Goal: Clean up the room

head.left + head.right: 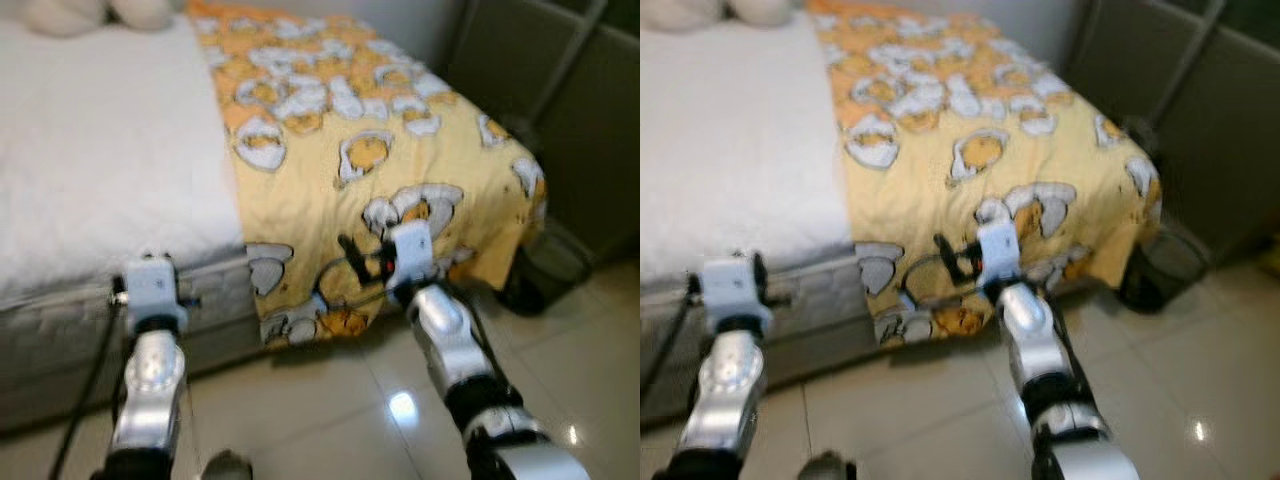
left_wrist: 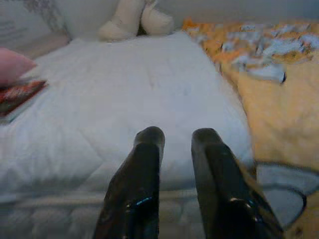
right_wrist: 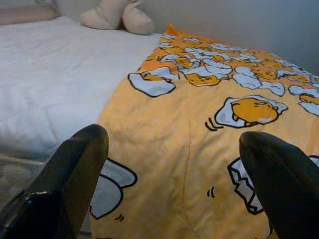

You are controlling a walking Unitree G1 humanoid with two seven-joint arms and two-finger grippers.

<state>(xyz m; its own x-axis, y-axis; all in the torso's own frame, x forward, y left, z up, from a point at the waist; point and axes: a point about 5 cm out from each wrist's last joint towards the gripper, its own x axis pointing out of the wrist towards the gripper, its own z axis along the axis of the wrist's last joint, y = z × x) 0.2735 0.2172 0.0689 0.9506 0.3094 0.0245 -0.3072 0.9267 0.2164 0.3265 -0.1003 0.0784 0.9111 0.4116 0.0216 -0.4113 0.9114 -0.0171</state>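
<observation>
The left gripper (image 2: 177, 144), fingers narrowly parted and empty, faces the white mattress (image 1: 100, 170); the right gripper (image 3: 174, 149), wide open and empty, should pinch the hanging edge of the yellow blanket (image 1: 400, 150) squarely, avoiding a shallow bite.

Head views blurred; dark bin (image 1: 545, 268) beside bed indistinct; red book (image 2: 20, 94) cut by edge.
</observation>
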